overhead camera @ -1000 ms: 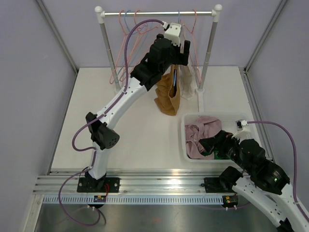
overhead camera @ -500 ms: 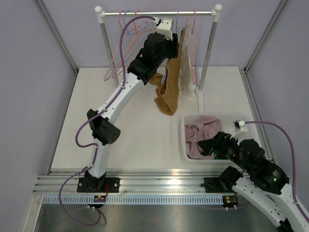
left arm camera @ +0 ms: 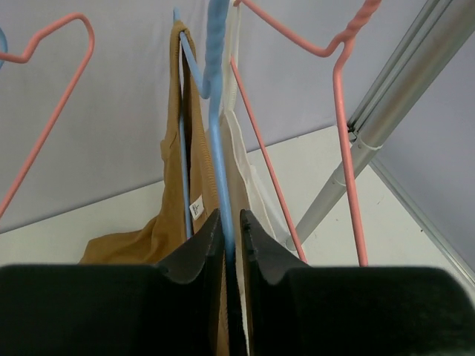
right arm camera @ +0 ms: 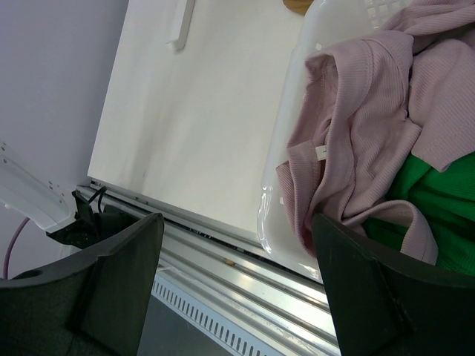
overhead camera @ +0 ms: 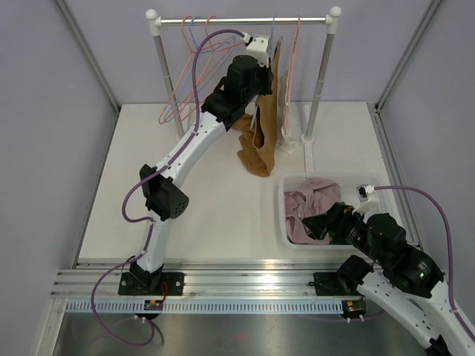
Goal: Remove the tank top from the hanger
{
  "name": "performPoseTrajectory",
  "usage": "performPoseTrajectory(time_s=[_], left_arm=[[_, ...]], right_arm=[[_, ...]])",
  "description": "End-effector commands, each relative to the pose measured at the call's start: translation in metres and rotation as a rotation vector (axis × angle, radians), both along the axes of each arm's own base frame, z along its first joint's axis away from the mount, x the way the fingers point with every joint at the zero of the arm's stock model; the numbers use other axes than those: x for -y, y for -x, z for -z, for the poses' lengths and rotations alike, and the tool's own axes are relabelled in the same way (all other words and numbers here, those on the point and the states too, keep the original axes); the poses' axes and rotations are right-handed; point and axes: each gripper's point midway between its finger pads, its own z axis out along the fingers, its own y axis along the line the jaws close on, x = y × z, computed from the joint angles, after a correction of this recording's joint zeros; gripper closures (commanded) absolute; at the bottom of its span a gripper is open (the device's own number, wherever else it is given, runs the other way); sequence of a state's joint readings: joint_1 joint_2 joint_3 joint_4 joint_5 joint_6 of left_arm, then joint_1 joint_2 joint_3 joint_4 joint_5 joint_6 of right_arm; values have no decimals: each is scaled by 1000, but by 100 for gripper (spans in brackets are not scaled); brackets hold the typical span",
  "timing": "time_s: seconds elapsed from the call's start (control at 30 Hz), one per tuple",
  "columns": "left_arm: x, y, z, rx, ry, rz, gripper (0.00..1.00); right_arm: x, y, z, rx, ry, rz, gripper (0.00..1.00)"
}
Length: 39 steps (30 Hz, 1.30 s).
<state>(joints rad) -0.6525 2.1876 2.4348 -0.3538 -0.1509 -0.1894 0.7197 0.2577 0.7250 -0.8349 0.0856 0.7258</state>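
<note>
**Garment rack** (overhead camera: 245,21): standing along the far edge of the worktop. It is carrying bare pink hangers (overhead camera: 177,104) toward the far left corner and the clothed ones toward its right post.

**Tank top** (overhead camera: 261,144): tan knit, hanging from a blue hanger (left arm camera: 217,81) right of the rail's middle, its hem drooping to the worktop. A white garment (left arm camera: 249,174) is hanging just beside it. Judged light, limp and stretchy, so it is likely to bunch and drag rather than slide off cleanly, and the straps are liable to catch on the hanger's shoulders. The best hold looks like a strap or the neckline close to the wire, working one side at a time.

**Bin** (overhead camera: 283,204): sitting near the right edge, holding a pink garment (right arm camera: 371,126) over a green one (right arm camera: 438,200).

**Left gripper** (left arm camera: 228,219): reaching up under the rail, jaws drawn to a narrow slit and pinching the blue hanger's wire.

**Right gripper** (right arm camera: 237,222): hovering over the bin's near side, jaws spread wide, holding nothing.

**Labels**: a small white tag (left arm camera: 196,208) is showing inside the tan neckline, and another tag (right arm camera: 321,153) on the pink garment. The print on both is too small to read, and no brand is showing.
</note>
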Motion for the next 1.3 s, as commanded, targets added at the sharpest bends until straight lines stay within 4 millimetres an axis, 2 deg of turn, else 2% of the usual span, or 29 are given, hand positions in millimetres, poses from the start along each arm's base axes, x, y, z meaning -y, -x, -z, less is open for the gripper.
performPoseTrajectory(time_s=[0.0, 0.1, 0.23, 0.37, 0.57, 0.7, 0.77, 0.8, 0.9, 0.93, 0.97, 1.0, 1.03, 1.07, 1.13, 1.17, 1.2, 1.23, 1.27], left_arm=[[-7, 5, -51, 100, 75, -2, 86], [-16, 12, -73, 134, 101, -17, 95], [-29, 23, -101, 178, 125, -35, 98], [-35, 30, -117, 203, 133, -36, 99], [-42, 39, -129, 212, 144, -40, 100], [-55, 53, -150, 231, 167, -53, 100], [-63, 60, -154, 218, 165, -63, 100], [-71, 71, -164, 221, 181, -66, 100], [-82, 88, -156, 167, 170, -63, 100], [-94, 106, -171, 178, 190, -59, 100], [-94, 109, -153, 133, 163, -51, 100], [-99, 119, -153, 122, 163, -42, 100], [-109, 136, -164, 131, 180, -33, 100], [-111, 140, -148, 93, 154, -27, 100], [-116, 158, -147, 72, 150, 6, 100], [-126, 176, -152, 72, 152, 25, 100], [-126, 182, -141, 44, 137, 45, 100], [-128, 193, -140, 38, 136, 69, 100], [-139, 212, -145, 45, 141, 83, 100]], right_arm=[[-6, -3, -6, 31, -8, -21, 12], [-6, -4, -5, 29, -2, -21, 12], [-6, -5, -5, 30, -3, -22, 12], [-7, -5, -5, 29, 0, -23, 12], [-7, -5, -4, 27, 0, -24, 12], [-7, -4, -5, 31, -1, -25, 12], [-7, -4, -7, 32, -2, -25, 12], [-6, -4, -7, 36, -1, -26, 12], [-7, -3, -14, 58, -8, -40, 12], [-7, -3, -17, 73, -10, -41, 12], [-8, -2, -22, 87, -19, -53, 11], [-7, -1, -26, 110, -17, -63, 11], [-8, -1, -34, 137, -31, -66, 11], [-10, 0, -39, 152, -38, -80, 10], [-12, -1, -50, 195, -38, -101, 10], [-13, 0, -60, 218, -42, -113, 9], [-19, 1, -62, 221, -28, -152, 9], [-21, 1, -74, 247, -38, -165, 8], [-30, -1, -75, 234, -27, -200, 8]])
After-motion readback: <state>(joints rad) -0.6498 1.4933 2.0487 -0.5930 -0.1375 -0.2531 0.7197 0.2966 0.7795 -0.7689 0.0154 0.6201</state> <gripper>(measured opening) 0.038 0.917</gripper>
